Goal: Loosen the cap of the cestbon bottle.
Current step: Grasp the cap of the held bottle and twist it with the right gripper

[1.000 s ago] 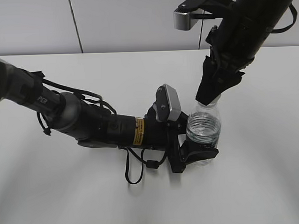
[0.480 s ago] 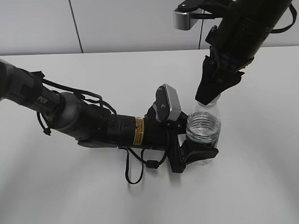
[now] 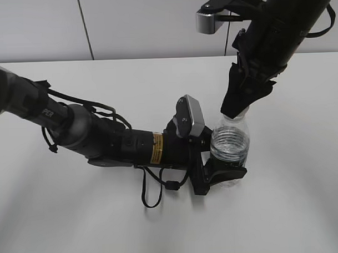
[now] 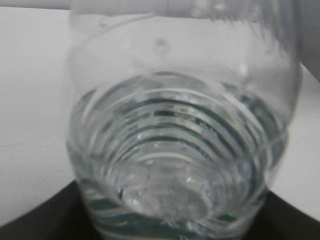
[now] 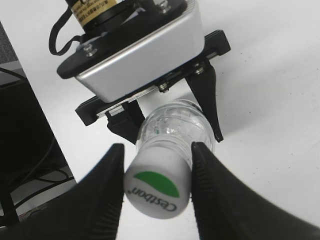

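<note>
The cap (image 5: 156, 190), white with a green half-circle and lettering, sits on the neck of the cestbon bottle (image 3: 230, 149), which stands upright on the white worktop (image 3: 294, 200) at about 4 o'clock from the centre of the exterior view. In the right wrist view the right gripper (image 5: 156, 192) has its fingers (image 5: 102, 200) clamped on the cap, one dark pad at the cap's 9 o'clock and the other at its 3 o'clock, both touching its rim. Lower down, the left gripper (image 3: 222, 173) comes in from 9 o'clock and has its fingers closed around the bottle's lower body; the left wrist view shows only the ribbed clear wall and the green band close up.

Across the last second nothing visible has changed: bottle, both arms and the right gripper's tilt match the earlier exterior pictures. That suggests either a pause or a wrist turn too slight to read from this angle. I judge the cap gripped but cannot tell whether it has begun to loosen; the bottle appears firmly braced for the twist.
</note>
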